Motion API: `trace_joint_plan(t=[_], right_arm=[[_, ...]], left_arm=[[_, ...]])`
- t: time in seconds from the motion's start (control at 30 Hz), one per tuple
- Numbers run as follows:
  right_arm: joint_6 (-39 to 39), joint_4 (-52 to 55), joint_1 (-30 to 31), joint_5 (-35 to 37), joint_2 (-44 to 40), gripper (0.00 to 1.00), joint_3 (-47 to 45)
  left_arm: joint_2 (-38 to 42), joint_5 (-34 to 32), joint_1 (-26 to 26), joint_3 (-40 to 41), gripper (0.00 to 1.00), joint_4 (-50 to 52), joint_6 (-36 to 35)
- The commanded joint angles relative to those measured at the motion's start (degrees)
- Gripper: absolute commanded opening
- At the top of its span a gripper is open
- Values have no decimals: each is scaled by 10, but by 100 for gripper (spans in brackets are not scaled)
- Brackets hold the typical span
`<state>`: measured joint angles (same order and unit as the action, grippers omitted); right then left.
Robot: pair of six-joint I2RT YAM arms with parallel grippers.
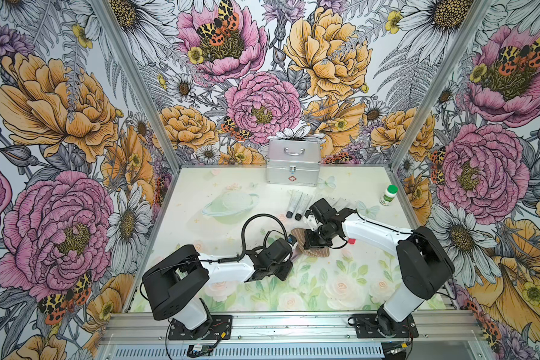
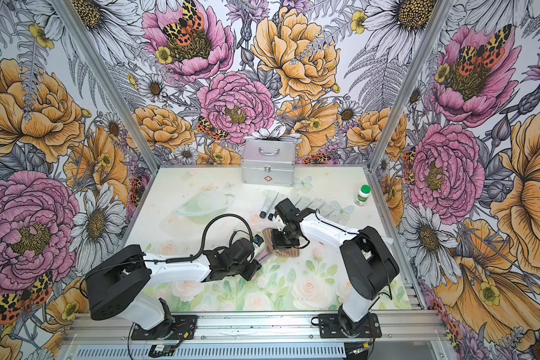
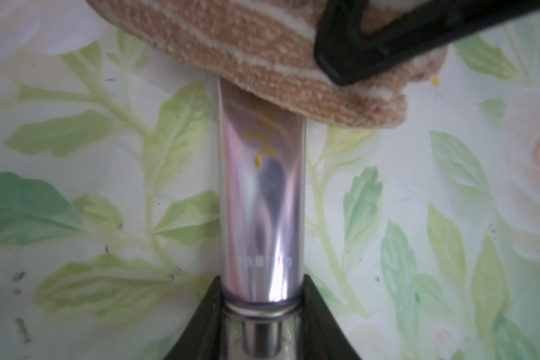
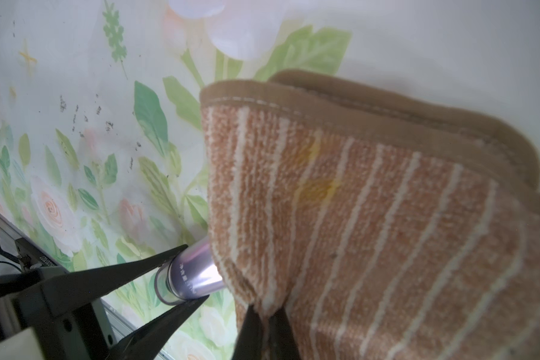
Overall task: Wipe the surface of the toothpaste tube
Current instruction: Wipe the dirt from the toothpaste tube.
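The toothpaste tube (image 3: pixel 262 202) is shiny purple with a yellow streak on it, and it is held off the flowered mat. My left gripper (image 3: pixel 262 277) is shut on its cap end, one black finger (image 4: pixel 131 271) on each side. A brown towel with white stripes (image 4: pixel 371 218) hangs from my right gripper (image 4: pixel 264 311), which is shut on a fold of it. The towel lies over the far end of the tube (image 4: pixel 194 271) and hides it. In both top views the two grippers meet at mid-table, the towel (image 1: pixel 317 252) (image 2: pixel 289 252) right of the tube (image 1: pixel 295 254) (image 2: pixel 264 256).
A silver first-aid case (image 1: pixel 293 163) stands at the back of the table. Several grey tubes (image 1: pixel 296 202) lie in a row in front of it, partly behind my right arm. A white bottle with a green cap (image 1: pixel 389 195) stands by the right wall.
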<state>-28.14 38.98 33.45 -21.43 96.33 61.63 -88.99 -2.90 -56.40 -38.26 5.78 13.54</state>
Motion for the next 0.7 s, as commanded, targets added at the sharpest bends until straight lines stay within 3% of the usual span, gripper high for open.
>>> trace_joint_plan(t=[0.0, 0.3, 0.67], right_arm=[[-1, -33, 9, -30, 22, 0, 10], [-24, -71, 31, -56, 79, 0, 19], [1, -49, -17, 39, 90, 0, 13]], left_arm=[[-13, 4, -3, -6, 31, -10, 7], [-15, 10, -3, -6, 30, -12, 8], [1, -1, -12, 8, 29, -18, 15]])
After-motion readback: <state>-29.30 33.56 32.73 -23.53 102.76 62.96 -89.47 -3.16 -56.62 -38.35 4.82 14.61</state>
